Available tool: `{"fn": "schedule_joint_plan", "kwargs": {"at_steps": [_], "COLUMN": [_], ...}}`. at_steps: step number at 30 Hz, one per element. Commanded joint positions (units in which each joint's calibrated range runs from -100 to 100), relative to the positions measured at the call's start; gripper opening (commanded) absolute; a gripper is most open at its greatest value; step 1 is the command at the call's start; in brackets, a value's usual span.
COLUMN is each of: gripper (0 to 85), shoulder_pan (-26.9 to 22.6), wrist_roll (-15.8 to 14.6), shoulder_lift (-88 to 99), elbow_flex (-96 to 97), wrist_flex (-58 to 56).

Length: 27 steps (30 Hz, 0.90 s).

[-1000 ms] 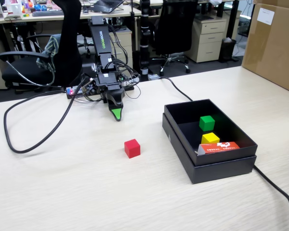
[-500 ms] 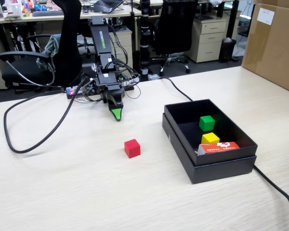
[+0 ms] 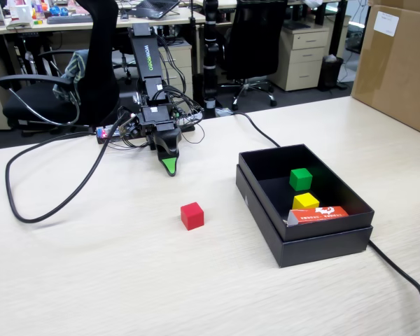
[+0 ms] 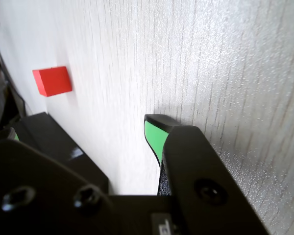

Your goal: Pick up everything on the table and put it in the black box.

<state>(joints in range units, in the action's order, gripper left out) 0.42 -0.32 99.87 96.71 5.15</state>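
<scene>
From my fixed view, the cube (image 3: 192,215) sits on the table (image 3: 91,280), alone near the middle. The gripper (image 3: 169,166) is behind it and slightly to the left, tip down at the table surface, well apart from the cube. The box (image 3: 304,238) lies to the right of the cube, on the table. Inside the box I see two more cubes (image 3: 301,179), one behind the other, with a flat carton (image 3: 318,215) in front of them against the near wall. A cable (image 3: 49,203) loops across the table at left.
</scene>
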Motion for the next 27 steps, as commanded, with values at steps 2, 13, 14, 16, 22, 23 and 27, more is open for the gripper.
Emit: {"fn": "schedule_joint_plan", "kwargs": {"at_steps": [2, 13, 14, 16, 22, 23, 27], "gripper": [49.9, 49.9, 49.9, 49.9, 49.7, 49.7, 49.9], "shoulder_pan": [0.0, -0.1, -0.05, -0.05, 0.15, 0.24, 0.39], "wrist_roll": [-0.05, -0.05, -0.05, 0.0, 0.0, 0.0, -0.54], "shoulder_lift": [0.13, 0.13, 0.13, 0.13, -0.21, -0.21, -1.36], "elbow_flex": [0.66, 0.66, 0.66, 0.57, -0.7, -2.15, -12.13], "wrist_flex": [-3.46, -3.46, -3.46, -3.46, -4.07, -6.23, -16.42]}}
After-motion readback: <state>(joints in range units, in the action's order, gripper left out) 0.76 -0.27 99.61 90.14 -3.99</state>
